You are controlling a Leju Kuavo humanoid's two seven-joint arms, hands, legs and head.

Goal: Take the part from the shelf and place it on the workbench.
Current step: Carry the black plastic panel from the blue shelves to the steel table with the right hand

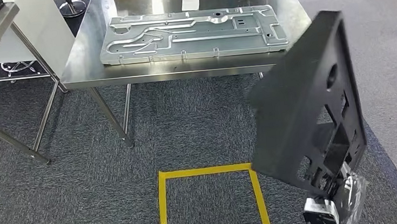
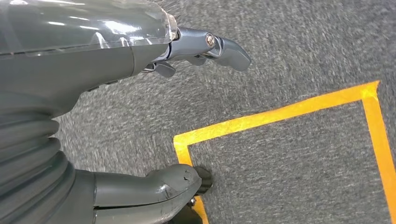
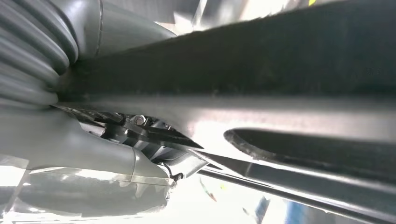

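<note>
Right hand (image 1: 332, 208) has the black part (image 1: 304, 108) gripped by its lower edge, holding it up nearly on edge, low on your right side above the carpet. Your left hand (image 2: 140, 93) hangs empty, fingers loosely apart over the yellow floor tape (image 2: 280, 114). You're in the carry step: the part is off the shelf and not yet set down. Ahead stands the steel workbench (image 1: 88, 51), well apart from the part, with a grey metal panel (image 1: 192, 34) already taking up most of its near side. Your next move calls for closing in on the bench, lifting the part above its edge, and choosing bare steel beside that panel. Watch the tilt; a big plate held by one edge could swing.
</note>
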